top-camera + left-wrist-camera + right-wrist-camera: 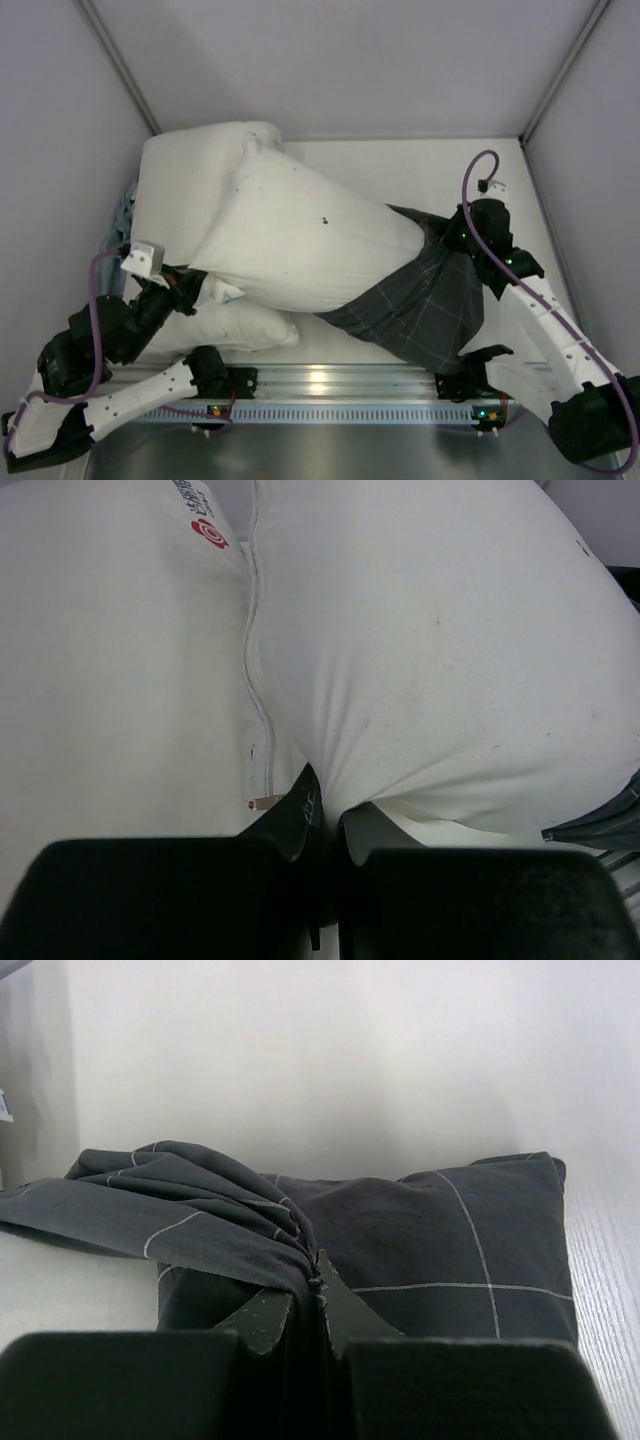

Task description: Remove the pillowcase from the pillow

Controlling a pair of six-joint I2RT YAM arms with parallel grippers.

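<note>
Gripping bunched pillowcase [430, 300] with right pincer [318, 1282], closed tight, just right of pillow [300, 240]. Pinching pillow's bare left end in closed left pincer [325, 815]. Covering only pillow's right end with pillowcase.

One pillowcase [430, 300], at least two white pillows (plain pillow [300, 240], logo pillow [110, 680]), and two arms (left arm [130, 400], right arm [545, 310]) were there.

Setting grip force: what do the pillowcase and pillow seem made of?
The pillowcase: thin matte woven cloth, probably cotton; it bunches into fine folds at the right gripper. The pillow: matte white fabric over soft filling; it bulges plump and puckers at the left gripper.
</note>
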